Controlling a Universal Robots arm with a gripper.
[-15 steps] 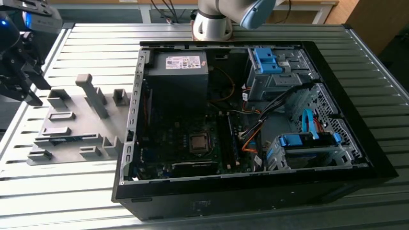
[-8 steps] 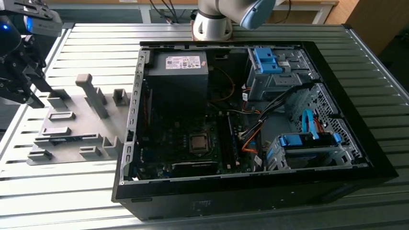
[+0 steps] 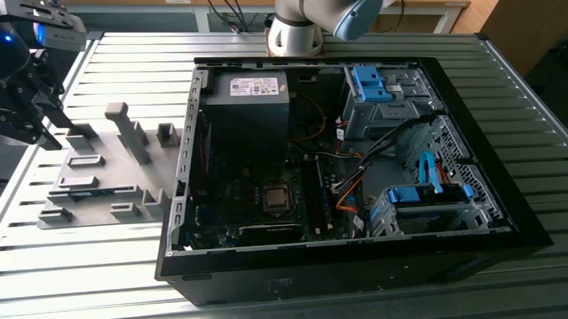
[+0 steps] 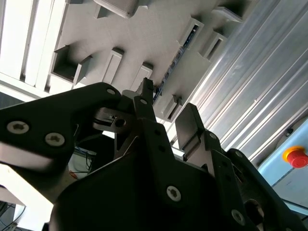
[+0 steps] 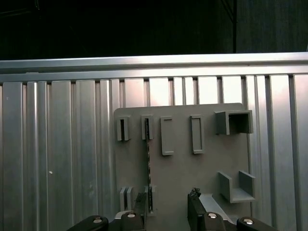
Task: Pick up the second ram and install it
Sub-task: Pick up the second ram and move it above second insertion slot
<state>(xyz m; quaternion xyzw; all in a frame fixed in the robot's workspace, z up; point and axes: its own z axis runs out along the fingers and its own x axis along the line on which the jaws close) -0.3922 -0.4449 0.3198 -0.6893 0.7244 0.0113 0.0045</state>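
Your black two-fingered pincer (image 5: 168, 214) is open: the fingers (image 5: 194, 211) stand apart and nothing is between them. The second ram (image 5: 147, 163), a long thin blue-green circuit-board stick, stands on its long edge in small grey holders on a flat grey plastic fixture plate (image 5: 183, 178). This plate lies on the ribbed aluminium surface (image 5: 57, 144).

In both wrist views the stick runs away from the pincer. Its near end is close to one finger and not in the middle of the gap, so it is not gripped. I cannot tell if that finger touches it.

In the exterior view the pincer hangs at the exterior view's left, over the plate. The open black computer case (image 3: 497, 219) lies just beside the plate, on the exterior view's right.
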